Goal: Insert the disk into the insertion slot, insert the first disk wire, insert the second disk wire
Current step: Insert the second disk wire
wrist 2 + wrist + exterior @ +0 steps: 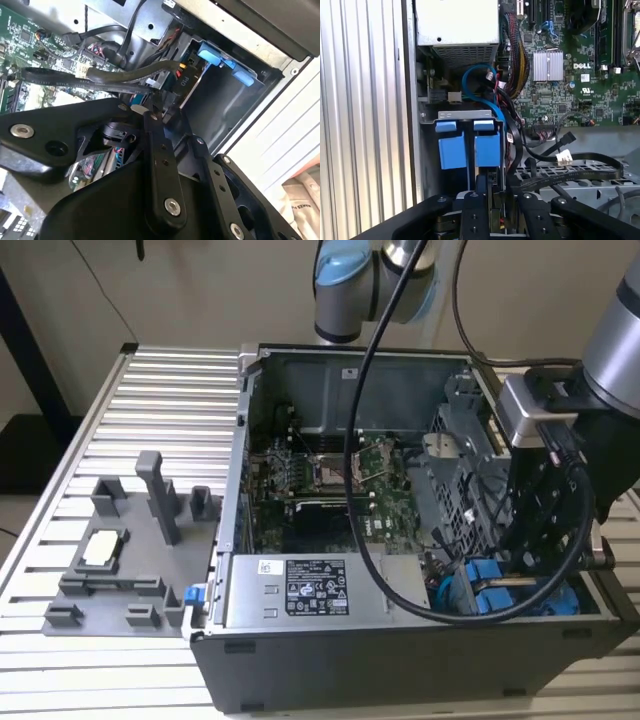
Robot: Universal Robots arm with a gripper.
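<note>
Exterior view: the open computer case (400,640) lies on the ribbed metal table (160,410), and the arm reaches down into its corner at the exterior view's right, close to the case's outer wall. The grey drive cage (465,470) stands just beside the arm, towards the motherboard (330,480), so the arm hangs in a narrow pocket between cage and wall. A thick black cable (375,570) loops across the case in front of the silver labelled power-supply box (320,590).

In the first wrist view, two blue carrier fronts sit side by side in the insertion slot (427,150), just beyond the claw (490,195). The disk (487,147) is the one in line with the claw's black fingers (481,187). A blue wire (482,90) curves above the carriers, and black cables crowd the side towards the motherboard.

In the second wrist view the fingers close around a black plug (182,82) at the bay's mouth, gripping it narrowly.
</note>
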